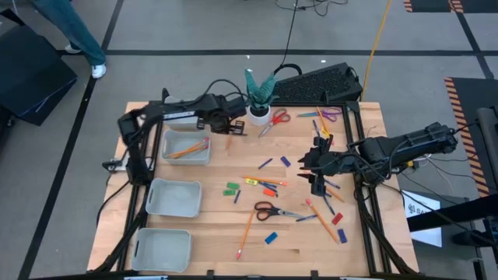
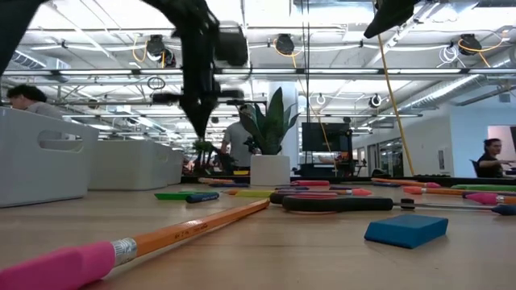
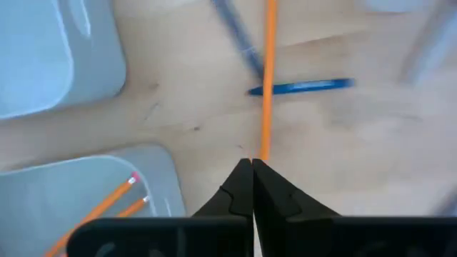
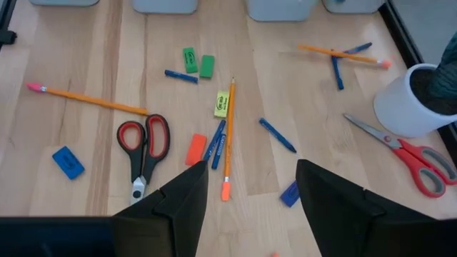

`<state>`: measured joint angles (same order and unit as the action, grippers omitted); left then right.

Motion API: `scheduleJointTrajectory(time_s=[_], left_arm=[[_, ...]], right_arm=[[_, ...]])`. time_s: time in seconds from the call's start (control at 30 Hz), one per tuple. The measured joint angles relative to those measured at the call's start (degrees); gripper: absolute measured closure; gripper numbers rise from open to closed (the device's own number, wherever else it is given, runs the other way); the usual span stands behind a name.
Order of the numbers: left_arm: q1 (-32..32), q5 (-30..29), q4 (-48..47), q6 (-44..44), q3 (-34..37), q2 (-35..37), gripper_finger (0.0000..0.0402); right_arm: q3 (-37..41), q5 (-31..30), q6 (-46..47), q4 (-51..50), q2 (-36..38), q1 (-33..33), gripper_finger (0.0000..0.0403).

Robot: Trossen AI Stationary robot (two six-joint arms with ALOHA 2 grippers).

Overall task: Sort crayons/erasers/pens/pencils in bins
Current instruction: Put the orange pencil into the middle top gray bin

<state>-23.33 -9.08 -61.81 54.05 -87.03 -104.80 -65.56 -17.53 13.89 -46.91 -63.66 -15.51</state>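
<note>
Wooden table [image 1: 218, 241] under both arms, with open floor and a black case [image 1: 319, 84] beyond its far edge; we note a person's legs at the high view's upper left corner. Left gripper [image 1: 230, 131] sits near the far edge, just beside the white plant pot [image 1: 259, 115]; in the left wrist view its fingers [image 3: 239, 187] are pressed together, empty, above one end of an orange pencil [image 3: 267, 78], which runs forward and crosses over a blue pen [image 3: 303, 86] lying on the wood. Just beside this gripper stands the bin [image 1: 186, 146] that already holds two orange pencils [image 1: 187, 149], seen also in the wrist view [image 3: 100, 207]. We count two more bins along the left edge, one in the middle [image 1: 173, 197] and one nearest the front [image 1: 163, 249]; a fourth lies partly under the left arm and we cannot see into it. Right gripper [image 1: 311, 167] hovers over the right half of the table with its fingers half open and nothing between them. Ahead of it, in the right wrist view, lie a pencil with an orange tip [image 4: 228, 139], two blue pens [image 4: 216, 145] touching it, a yellow eraser [image 4: 222, 104], an orange-red eraser [image 4: 196, 148], two green erasers [image 4: 198, 63], a blue eraser [image 4: 68, 162] and red-handled scissors [image 4: 142, 151]. Another red-handled pair [image 4: 405, 150] lies beside the pot.
</note>
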Motion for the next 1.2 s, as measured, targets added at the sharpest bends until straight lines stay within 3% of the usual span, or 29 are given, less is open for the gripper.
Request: scheduleJointTrajectory(time_s=[0.23,0.37,0.57,0.8,1.0,1.2], left_arm=[[8.1,-4.8,-1.2,-4.1,-0.1,11.3,0.0401],[11.3,-7.3,-1.1,-4.5,-0.1,12.4,0.0392],[13.8,-9.3,5.9,-5.4,-0.1,7.1,0.0327],[10.7,-4.6,8.6,-2.2,0.0,-3.4,0.0237],[6.7,-1.8,9.2,-3.1,-0.1,-10.5,0.0229],[2.9,-1.9,10.3,-4.2,0.0,-12.2,0.0249]], right_arm=[[0.0,1.3,0.2,-0.1,0.0,-0.3,0.0197],[0.0,1.3,0.1,-0.1,0.0,-0.3,0.0197],[0.0,1.3,0.3,-0.1,0.0,-0.3,0.0190],[0.0,1.4,3.2,-0.1,0.0,-0.3,0.0179],[0.0,1.3,3.4,0.1,-0.9,0.0,0.0179],[0.0,1.3,3.4,0.4,-2.5,0.1,0.0179]])
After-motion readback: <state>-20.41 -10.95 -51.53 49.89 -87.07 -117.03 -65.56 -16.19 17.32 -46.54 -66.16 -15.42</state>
